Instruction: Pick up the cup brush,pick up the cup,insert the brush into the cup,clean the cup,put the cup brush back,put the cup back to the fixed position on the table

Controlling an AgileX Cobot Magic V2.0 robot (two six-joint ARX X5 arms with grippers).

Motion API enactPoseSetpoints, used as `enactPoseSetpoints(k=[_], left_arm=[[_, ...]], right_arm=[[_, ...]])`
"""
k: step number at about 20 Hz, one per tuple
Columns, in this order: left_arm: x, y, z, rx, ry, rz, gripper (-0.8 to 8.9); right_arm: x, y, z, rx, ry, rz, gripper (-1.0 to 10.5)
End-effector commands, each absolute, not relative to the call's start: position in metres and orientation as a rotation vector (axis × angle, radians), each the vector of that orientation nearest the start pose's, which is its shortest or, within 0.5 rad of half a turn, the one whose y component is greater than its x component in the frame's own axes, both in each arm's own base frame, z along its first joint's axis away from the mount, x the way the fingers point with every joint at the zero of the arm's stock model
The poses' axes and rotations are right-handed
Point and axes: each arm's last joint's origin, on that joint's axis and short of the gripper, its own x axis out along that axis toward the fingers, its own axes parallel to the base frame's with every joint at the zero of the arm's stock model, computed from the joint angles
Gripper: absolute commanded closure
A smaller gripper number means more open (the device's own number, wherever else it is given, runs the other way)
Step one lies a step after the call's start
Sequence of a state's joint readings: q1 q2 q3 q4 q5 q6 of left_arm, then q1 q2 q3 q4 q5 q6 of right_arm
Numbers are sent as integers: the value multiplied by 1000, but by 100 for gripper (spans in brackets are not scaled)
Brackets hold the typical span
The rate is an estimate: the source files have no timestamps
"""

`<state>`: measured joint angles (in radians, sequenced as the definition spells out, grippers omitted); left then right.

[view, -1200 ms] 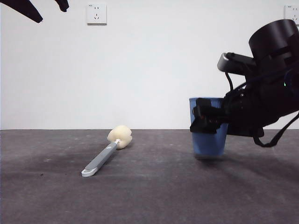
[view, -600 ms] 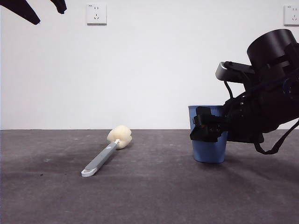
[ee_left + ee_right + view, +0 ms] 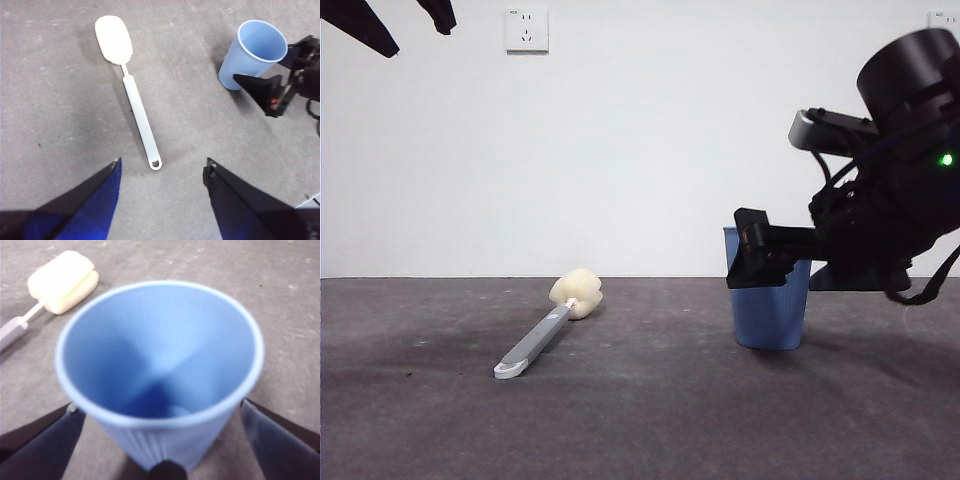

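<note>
The light blue cup [image 3: 767, 315] stands upright on the table [image 3: 640, 420] at the right. My right gripper [image 3: 765, 258] is open, with one jaw on each side of the cup's upper part. In the right wrist view the gripper [image 3: 159, 405] has its jaws spread on either side of the cup [image 3: 160, 340] and apart from it. The cup brush [image 3: 545, 335] lies flat left of centre, with its sponge head toward the back. My left gripper [image 3: 405, 25] is open and empty, high at the top left. The left wrist view [image 3: 162, 160] shows the brush [image 3: 137, 105] and the cup [image 3: 255, 50] far below it.
A white wall with a socket [image 3: 526, 30] stands behind the table. The brush's sponge head [image 3: 62, 275] lies on the table beyond the cup in the right wrist view.
The cup, held slightly off the table a second ago, now stands on it. My right gripper has opened and risen a little. The brush and the left arm have barely moved.
</note>
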<state>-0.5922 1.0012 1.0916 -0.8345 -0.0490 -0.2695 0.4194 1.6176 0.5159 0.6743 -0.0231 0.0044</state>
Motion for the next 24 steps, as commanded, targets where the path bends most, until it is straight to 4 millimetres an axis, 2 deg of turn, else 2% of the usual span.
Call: enactPoseSetpoints(k=[1,6,12,16,19,20,22,24], left_arm=[[156,-104,341,0,778,-421,530],[155,-103,340,63,782,-447,530],[149,-101,334,134,855,-512,530],[145,-102,332,139,897,-626,531],[144,-103,332,127,913,-677,532],[144,-103,332,125,915,-680,535],[143,-104,332,114,923,-705,577],[143,-104,332,106,926,-724,776]], right_arm=[[251,113,145,-50,476,424,435],[210,108,176,40,677,420,438],[147,108,218,121,771,628,443],[123,102,260,99,795,676,443],[114,99,293,83,801,697,448],[112,97,301,82,806,697,482],[108,95,310,75,824,698,676],[105,94,309,76,866,725,897]])
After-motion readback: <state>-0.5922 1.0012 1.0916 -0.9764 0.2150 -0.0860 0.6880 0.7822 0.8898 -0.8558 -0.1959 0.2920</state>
